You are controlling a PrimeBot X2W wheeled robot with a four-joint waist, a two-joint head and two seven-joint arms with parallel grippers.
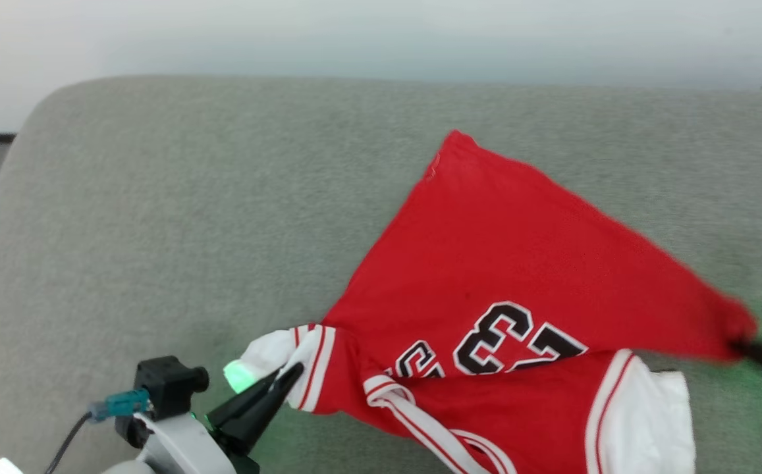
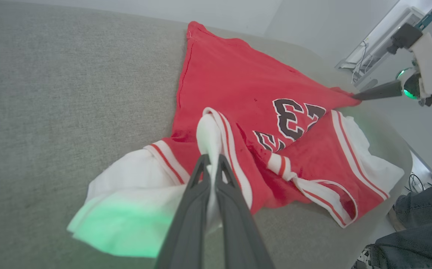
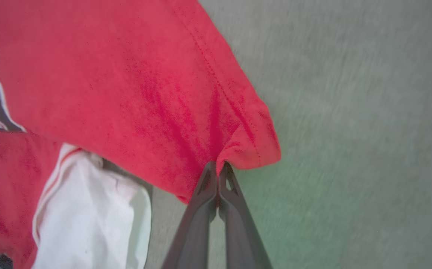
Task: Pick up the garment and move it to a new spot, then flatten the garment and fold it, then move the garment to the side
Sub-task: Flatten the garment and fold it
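Note:
The garment, a red jersey T-shirt with white sleeves and black numerals, lies crumpled on a grey cushioned surface. My left gripper at the lower left is shut on the striped sleeve edge; in the left wrist view the white cloth is pinched between its fingers. My right gripper is shut on a red hem corner of the garment. In the head view that corner is pulled taut toward the right gripper at the right edge. The left wrist view also shows the right gripper at the shirt's far corner.
The grey cushion's rounded far edge meets a pale wall. A person's leg in dark jeans stands beside the cushion's near right edge in the left wrist view. Cables and equipment sit beyond the cushion there.

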